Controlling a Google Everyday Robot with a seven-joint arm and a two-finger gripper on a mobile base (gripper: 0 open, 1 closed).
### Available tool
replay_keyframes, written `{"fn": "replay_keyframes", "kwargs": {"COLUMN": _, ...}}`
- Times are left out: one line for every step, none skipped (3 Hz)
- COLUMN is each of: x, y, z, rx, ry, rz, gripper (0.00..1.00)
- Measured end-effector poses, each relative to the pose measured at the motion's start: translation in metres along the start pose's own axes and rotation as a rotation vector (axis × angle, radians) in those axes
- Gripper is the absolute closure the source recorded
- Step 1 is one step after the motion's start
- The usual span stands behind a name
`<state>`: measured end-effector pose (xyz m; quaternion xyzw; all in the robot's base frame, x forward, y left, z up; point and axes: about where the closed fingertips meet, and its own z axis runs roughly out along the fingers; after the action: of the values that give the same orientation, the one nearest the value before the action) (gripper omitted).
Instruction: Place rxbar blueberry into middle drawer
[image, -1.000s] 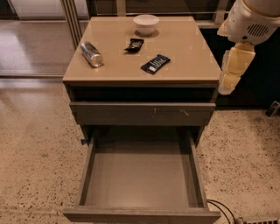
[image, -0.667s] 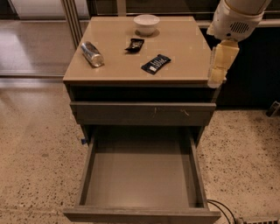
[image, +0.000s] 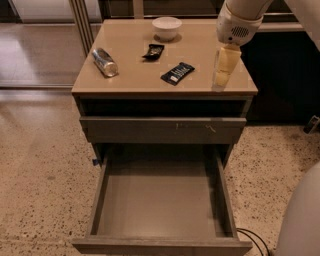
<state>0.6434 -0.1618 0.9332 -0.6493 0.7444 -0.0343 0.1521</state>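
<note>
The rxbar blueberry, a slim dark bar with white lettering, lies flat on the tan cabinet top, right of centre. My gripper hangs above the right part of the top, to the right of the bar and apart from it, fingers pointing down. The middle drawer is pulled out wide below, its flat bottom bare.
A silver can lies on its side at the left of the top. A small black packet and a white bowl sit at the back. A closed drawer front with pale scratches sits above the open drawer. A black cable lies on the floor at the right.
My gripper has moved left, from beside the cabinet's right edge to over the right part of the top, closer to the bar. The objects have not moved.
</note>
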Motion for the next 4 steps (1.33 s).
{"fn": "replay_keyframes", "kwargs": {"x": -0.004, "y": -0.020, "z": 0.002, "rx": 0.029, "ry": -0.045, "rz": -0.022, "gripper": 0.00}}
{"fn": "replay_keyframes", "kwargs": {"x": -0.011, "y": -0.048, "z": 0.010, "rx": 0.050, "ry": -0.102, "rz": -0.076, "gripper": 0.00}}
{"fn": "replay_keyframes", "kwargs": {"x": -0.026, "y": -0.065, "z": 0.031, "rx": 0.023, "ry": -0.158, "rz": -0.159, "gripper": 0.00}}
{"fn": "replay_keyframes", "kwargs": {"x": -0.044, "y": -0.072, "z": 0.054, "rx": -0.013, "ry": -0.210, "rz": -0.248, "gripper": 0.00}}
